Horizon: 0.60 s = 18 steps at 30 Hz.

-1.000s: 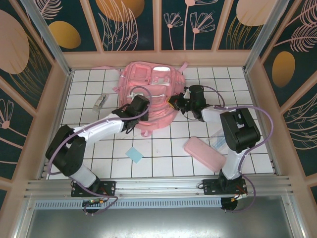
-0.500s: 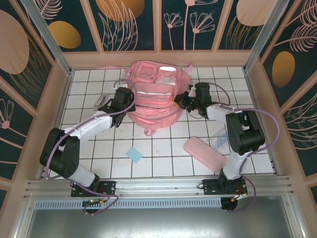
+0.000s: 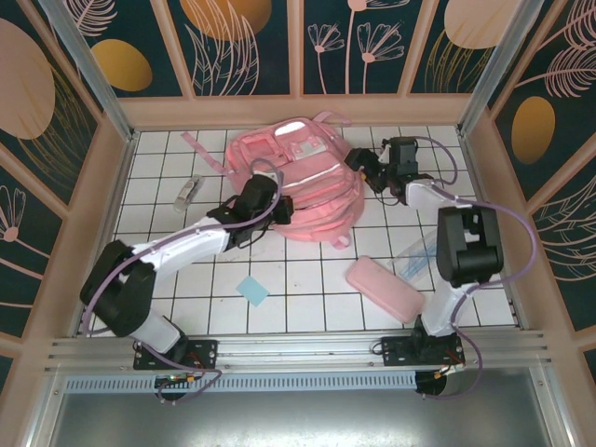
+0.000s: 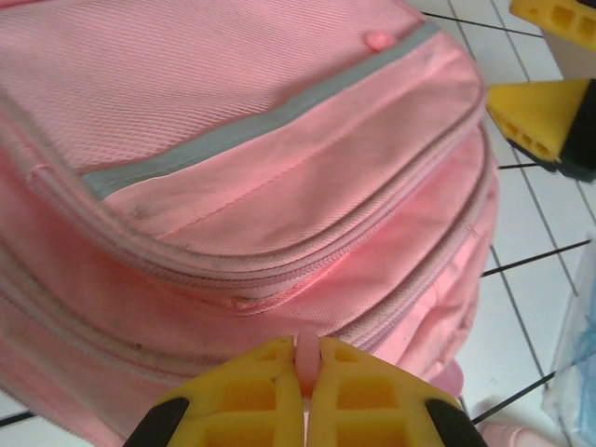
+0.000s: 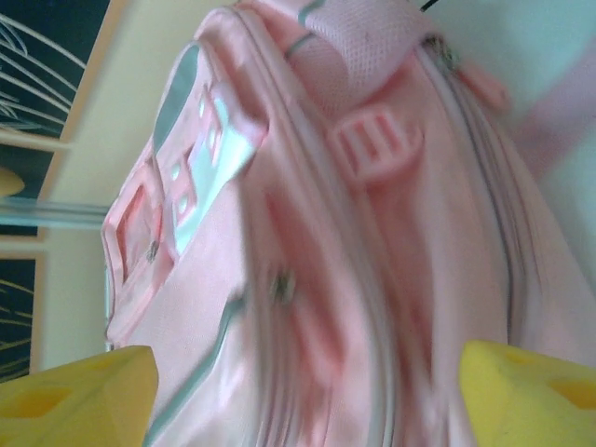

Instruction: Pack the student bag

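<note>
Has swung the student bag (image 3: 300, 175) round within the last second, now upper centre of the top view. Pinches a pink zip pull (image 4: 306, 341) in the closed left gripper (image 4: 305, 356), with the right gripper (image 5: 307, 372) spread wide by the bag's right side. Likely sets up unzipping before any packing.

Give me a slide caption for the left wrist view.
Left gripper pinches a pink pull tab on the student bag.
</note>
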{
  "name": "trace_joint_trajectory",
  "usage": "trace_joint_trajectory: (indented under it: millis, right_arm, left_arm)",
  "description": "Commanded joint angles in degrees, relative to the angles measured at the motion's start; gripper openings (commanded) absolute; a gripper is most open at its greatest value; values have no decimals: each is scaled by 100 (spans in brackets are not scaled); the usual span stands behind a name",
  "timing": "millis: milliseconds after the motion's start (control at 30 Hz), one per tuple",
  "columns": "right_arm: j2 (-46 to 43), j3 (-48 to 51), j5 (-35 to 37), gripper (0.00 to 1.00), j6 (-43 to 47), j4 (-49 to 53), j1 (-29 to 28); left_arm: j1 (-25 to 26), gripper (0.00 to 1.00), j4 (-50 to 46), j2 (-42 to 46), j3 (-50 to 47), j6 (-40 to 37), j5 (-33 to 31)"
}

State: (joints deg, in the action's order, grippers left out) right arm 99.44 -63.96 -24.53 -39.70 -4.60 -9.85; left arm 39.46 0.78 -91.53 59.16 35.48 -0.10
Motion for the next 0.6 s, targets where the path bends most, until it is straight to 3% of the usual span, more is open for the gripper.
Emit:
trace_joint_trajectory:
  millis: [0,233,567]
  right_arm:
    - [-1038,467,313,85,128,584,-36]
    - [-1815,1827,-283,82,-1210,-418,-533]
    - [-556,1847,-52,78,-2840,-2842,-1382]
  left_arm:
    - [7,0,756,-357,602,82,159]
    - [4,0,784,-632,849,86,190]
    - [40,0,913,-233,276,345,276]
